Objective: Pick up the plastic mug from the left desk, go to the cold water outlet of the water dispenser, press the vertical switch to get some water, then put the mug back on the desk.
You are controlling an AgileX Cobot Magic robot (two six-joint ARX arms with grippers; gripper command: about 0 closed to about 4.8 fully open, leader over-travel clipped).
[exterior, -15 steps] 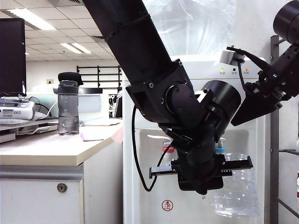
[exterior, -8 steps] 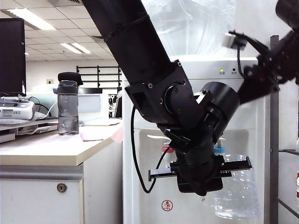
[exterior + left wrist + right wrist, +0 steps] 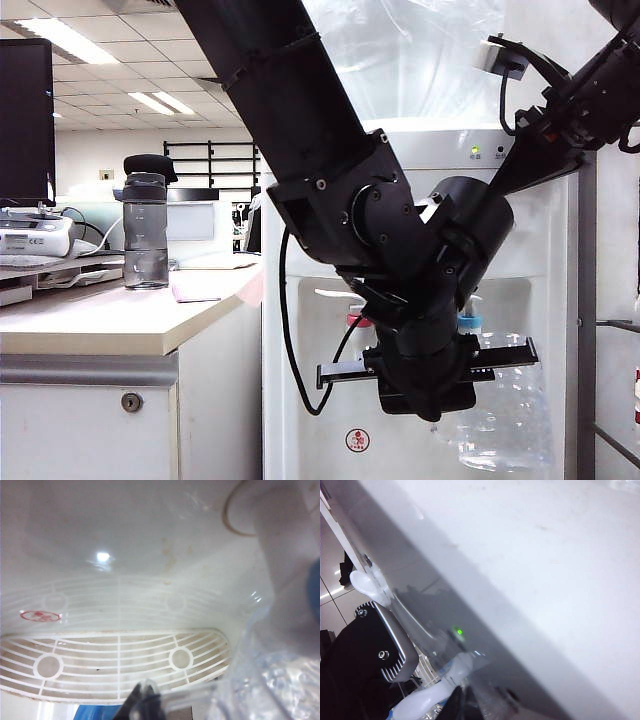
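My left gripper (image 3: 430,385) is shut on the thin clear handle (image 3: 200,700) of the plastic mug (image 3: 502,410), holding it in the water dispenser's (image 3: 560,300) recess. The mug hangs just under the cold water outlet (image 3: 470,323) with its blue collar, and the short vertical switch (image 3: 470,303) stands on top of that tap. In the left wrist view the mug (image 3: 272,680) fills one side, above the white drip grille (image 3: 115,655). My right gripper (image 3: 497,188) is shut, empty, and raised beside the dispenser's lights. Through the rippled wall no water can be made out.
The left desk (image 3: 100,320) carries a black-lidded bottle (image 3: 146,225), papers and office gear. The red-collared tap (image 3: 358,322) sits left of the blue one. My bulky left arm (image 3: 330,170) crosses the dispenser's front. A grey metal frame (image 3: 587,300) stands at the right.
My right arm has lifted up, away from the taps toward the dispenser's top. The left arm and the mug have stayed put.
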